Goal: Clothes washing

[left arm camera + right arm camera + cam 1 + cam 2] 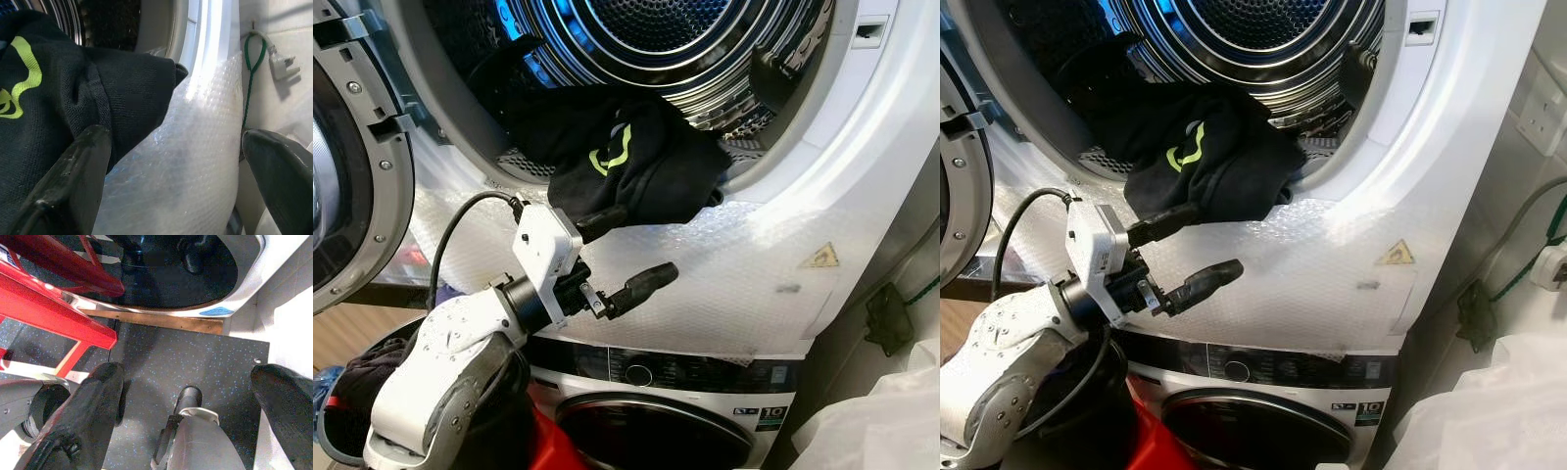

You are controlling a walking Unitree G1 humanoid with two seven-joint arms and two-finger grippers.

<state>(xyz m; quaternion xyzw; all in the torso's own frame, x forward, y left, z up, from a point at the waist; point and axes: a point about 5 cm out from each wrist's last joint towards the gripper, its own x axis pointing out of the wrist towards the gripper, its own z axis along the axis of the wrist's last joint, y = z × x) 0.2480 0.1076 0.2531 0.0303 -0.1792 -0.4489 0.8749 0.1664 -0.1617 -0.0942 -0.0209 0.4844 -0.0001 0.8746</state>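
The black garment [626, 162] with a yellow-green mark lies half in and half out of the upper machine's drum [685, 59]. It hangs over the bottom lip of the round door hole, and its low edge droops onto the bubble wrap [724, 274] taped to the white front. The left gripper [625, 250] is right there, just under and in front of the cloth. Its jaws are open wide. The top finger touches the drooping edge, and the lower finger sticks out in the air below it. The cloth lies up and ahead of the jaws, spread side to side along the lip. The right gripper [186, 396] hangs low, pointing at the dark speckled floor [195, 357], its jaws open too, so the left arm is much nearer. I think the next move is to push or lift the cloth deeper into the drum.
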